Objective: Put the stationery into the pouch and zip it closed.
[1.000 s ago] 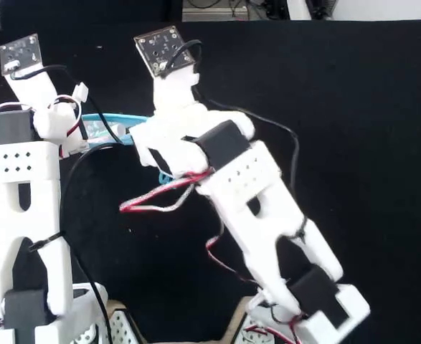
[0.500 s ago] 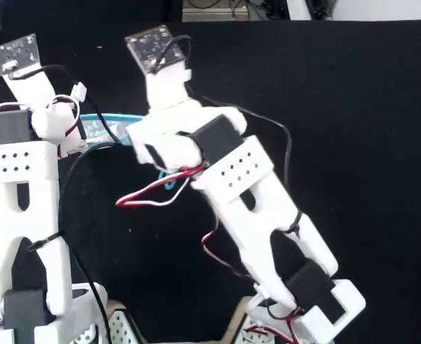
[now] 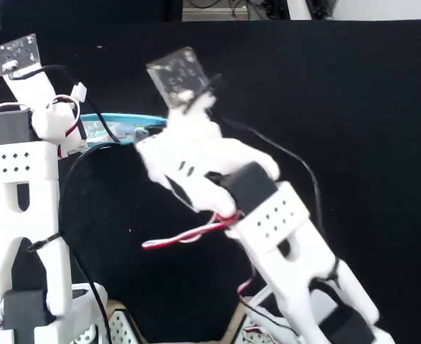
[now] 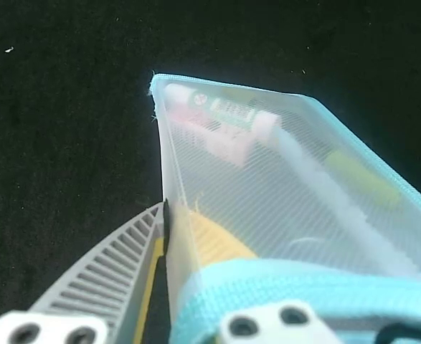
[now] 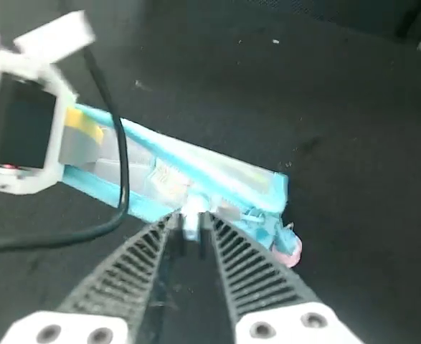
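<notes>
From above, the pouch is held above the black bench between the two arms.

At the left wrist, the left tool is clamped on the pouch's edge, and stationery sits inside the mesh.

At the right wrist, the right tool, nearly closed, pinches the zip pull. Packing looks done; zipping remains, and how far the zip is closed I cannot tell.

White arms, black motors, red-black cables, ribbed grey fingers.

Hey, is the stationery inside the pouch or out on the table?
Inside. Through the mesh of the pouch, a yellow pen and a labelled stick lie within it.
</notes>
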Controlling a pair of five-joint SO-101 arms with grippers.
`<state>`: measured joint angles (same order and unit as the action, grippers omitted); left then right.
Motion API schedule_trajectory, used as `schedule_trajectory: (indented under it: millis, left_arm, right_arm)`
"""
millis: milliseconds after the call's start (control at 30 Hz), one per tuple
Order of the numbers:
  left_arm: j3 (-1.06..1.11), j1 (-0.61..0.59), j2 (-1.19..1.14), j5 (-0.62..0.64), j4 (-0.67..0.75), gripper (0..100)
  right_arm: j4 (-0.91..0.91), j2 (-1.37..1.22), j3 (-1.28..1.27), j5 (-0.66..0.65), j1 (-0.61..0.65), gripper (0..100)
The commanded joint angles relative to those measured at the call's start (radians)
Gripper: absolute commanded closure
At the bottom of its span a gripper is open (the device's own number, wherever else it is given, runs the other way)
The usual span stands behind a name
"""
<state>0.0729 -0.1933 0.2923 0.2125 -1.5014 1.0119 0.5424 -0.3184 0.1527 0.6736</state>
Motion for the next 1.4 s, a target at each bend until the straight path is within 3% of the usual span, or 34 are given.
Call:
schedule_trajectory:
  millis: [0, 300, 800, 967, 1067, 1233, 1367]
  left_arm:
    - [0.018, 0.005, -0.005, -0.009, 0.012, 97]
    - [0.018, 0.005, -0.005, -0.009, 0.012, 97]
    - [0.019, 0.005, -0.005, -0.009, 0.012, 97]
    - [0.018, 0.004, -0.005, -0.009, 0.012, 97]
    - [0.018, 0.004, -0.005, -0.009, 0.012, 97]
    - [0.010, -0.018, -0.003, -0.008, 0.012, 97]
    - [0.001, -0.045, -0.005, -0.006, 0.014, 97]
  right_arm:
    - [-0.075, 0.073, -0.054, -0.008, -0.009, 98.8]
    - [-0.104, -0.101, -0.008, -0.003, 0.051, 98.8]
    - [-0.101, -0.438, 0.177, -0.008, 0.044, 98.7]
    - [0.029, -0.529, 0.298, -0.009, 0.044, 98.5]
    - [0.186, -0.549, 0.424, -0.043, 0.044, 92.3]
    - [0.310, -0.545, 0.512, -0.068, 0.051, 71.8]
    - [0.344, -0.492, 0.545, -0.112, 0.044, 71.0]
